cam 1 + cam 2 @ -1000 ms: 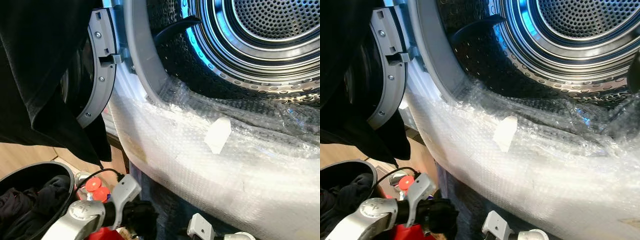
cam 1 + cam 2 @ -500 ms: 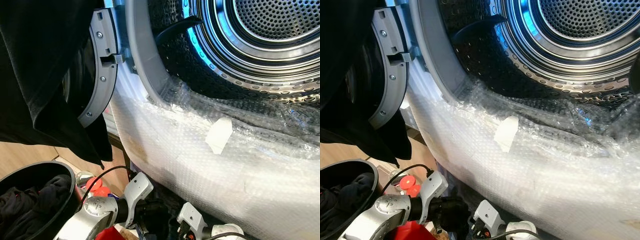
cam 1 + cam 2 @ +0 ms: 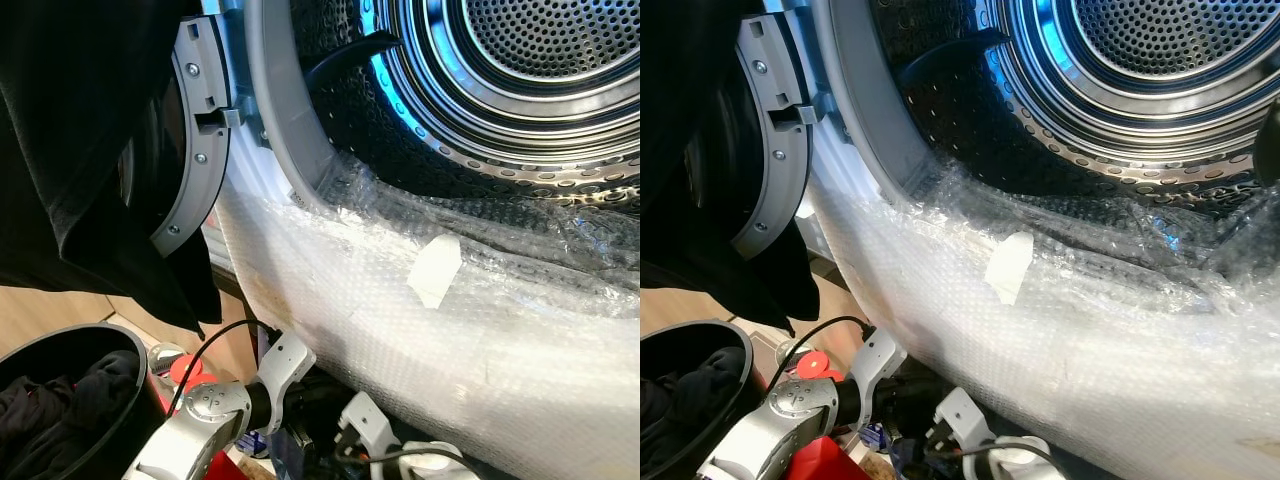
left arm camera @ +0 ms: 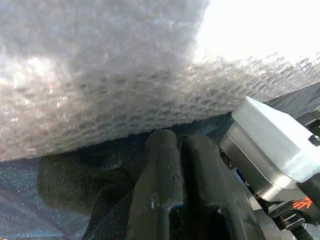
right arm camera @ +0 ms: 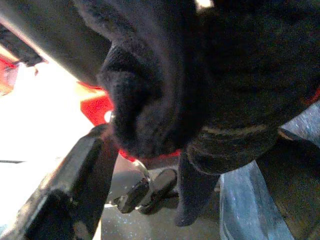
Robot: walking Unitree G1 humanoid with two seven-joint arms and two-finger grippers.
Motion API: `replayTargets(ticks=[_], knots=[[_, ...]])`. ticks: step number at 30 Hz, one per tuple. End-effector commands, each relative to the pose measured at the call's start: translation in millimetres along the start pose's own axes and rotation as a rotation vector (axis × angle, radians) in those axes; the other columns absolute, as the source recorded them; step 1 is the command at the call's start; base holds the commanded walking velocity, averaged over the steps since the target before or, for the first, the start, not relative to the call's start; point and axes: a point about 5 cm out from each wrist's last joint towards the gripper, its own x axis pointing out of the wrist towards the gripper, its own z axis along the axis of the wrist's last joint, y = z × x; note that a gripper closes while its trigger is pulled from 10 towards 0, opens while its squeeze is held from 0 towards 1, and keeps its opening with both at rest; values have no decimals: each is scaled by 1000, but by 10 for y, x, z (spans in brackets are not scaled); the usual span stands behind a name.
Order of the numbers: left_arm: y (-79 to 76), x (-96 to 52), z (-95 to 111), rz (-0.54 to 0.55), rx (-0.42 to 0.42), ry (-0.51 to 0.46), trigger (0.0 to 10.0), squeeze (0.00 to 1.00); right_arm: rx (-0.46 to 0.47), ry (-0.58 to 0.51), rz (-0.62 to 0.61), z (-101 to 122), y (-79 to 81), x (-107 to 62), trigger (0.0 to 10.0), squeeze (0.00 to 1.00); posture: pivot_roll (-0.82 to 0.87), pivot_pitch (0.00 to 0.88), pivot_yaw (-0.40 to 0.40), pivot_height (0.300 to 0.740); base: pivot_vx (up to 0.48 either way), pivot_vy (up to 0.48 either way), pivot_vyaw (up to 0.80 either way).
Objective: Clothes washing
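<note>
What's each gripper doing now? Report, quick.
Left gripper: shut, fingers pressed together against dark cloth.
Right gripper: open around a dark knit garment.

Non-task items: wrap, tape, red objects, floor

Bubble wrap [image 3: 420, 330] drapes the machine's front below the opening; a pale tape patch [image 3: 434, 270] is stuck on it. Red caps [image 3: 810, 363] and a red container [image 3: 825, 462] sit low, near wooden floor [image 3: 40, 310].

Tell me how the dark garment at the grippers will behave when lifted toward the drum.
The dark garment looks like soft knit, bunched in folds, so it will likely sag and drape. Part hangs loose below, so it may snag on the bubble wrap over the drum rim. Probably light, hardly slippery.
</note>
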Motion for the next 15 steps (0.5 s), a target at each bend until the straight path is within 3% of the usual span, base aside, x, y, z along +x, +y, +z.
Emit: replayTargets(ticks=[1, 4, 7, 9, 11, 15], knots=[[37, -21, 81, 8, 10, -29, 0, 0, 29, -3, -39, 19, -20, 20, 10000, 0, -31, 0, 1, 740, 0, 0, 0], [38, -33, 111, 8, 8, -44, 0, 0, 103, -34, -57, 49, -6, 52, 10000, 0, -29, 0, 2, 740, 0, 0, 0], [45, -35, 121, 8, -3, -55, 0, 0, 116, -30, -75, 37, -15, 51, 10000, 0, -37, 0, 6, 740, 0, 0, 0], [45, -35, 124, 5, -5, -56, 0, 0, 127, -24, -111, 17, -53, 50, 10000, 0, -37, 0, 6, 740, 0, 0, 0], [45, -35, 128, 1, -5, -56, 0, 0, 201, -32, -222, -6, -168, 37, 10000, 0, -37, 0, 5, 740, 0, 0, 0], [45, -37, 126, 2, -4, -55, 0, 0, 275, -66, -258, 13, -218, 23, 10000, 0, -37, 0, 5, 740, 0, 0, 0]])
